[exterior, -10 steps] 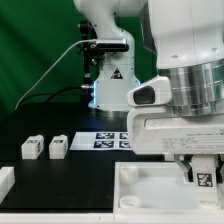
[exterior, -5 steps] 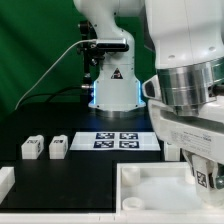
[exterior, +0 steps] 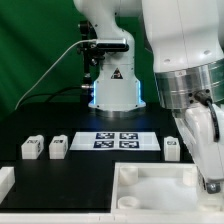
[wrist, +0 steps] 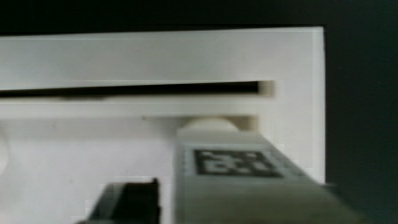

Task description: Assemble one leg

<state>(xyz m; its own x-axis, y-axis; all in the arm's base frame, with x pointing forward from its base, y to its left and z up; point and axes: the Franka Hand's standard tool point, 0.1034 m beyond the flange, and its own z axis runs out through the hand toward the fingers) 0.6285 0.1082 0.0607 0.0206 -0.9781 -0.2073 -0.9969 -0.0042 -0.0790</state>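
Note:
My gripper [exterior: 212, 178] hangs at the exterior view's right edge, low over the large white tray [exterior: 150, 178]. In the wrist view it [wrist: 240, 212] is shut on a white leg [wrist: 231, 150] with a black-and-white tag. One dark finger [wrist: 151, 203] shows beside the leg. The leg's rounded end lies close to a raised rim and dark slot of the tray [wrist: 107, 120]. In the exterior view the held leg is mostly hidden by the hand. Two more legs [exterior: 32, 148] [exterior: 58, 147] stand on the black table at the left, and a third [exterior: 172, 148] stands right of the marker board.
The marker board [exterior: 125, 140] lies flat behind the tray. The robot's base [exterior: 112, 80] stands at the back middle. A white part [exterior: 5, 180] shows at the left edge. A green curtain hangs behind.
The hand has turned with the leg in it. This uncovers the whole marker board and the leg right of it.

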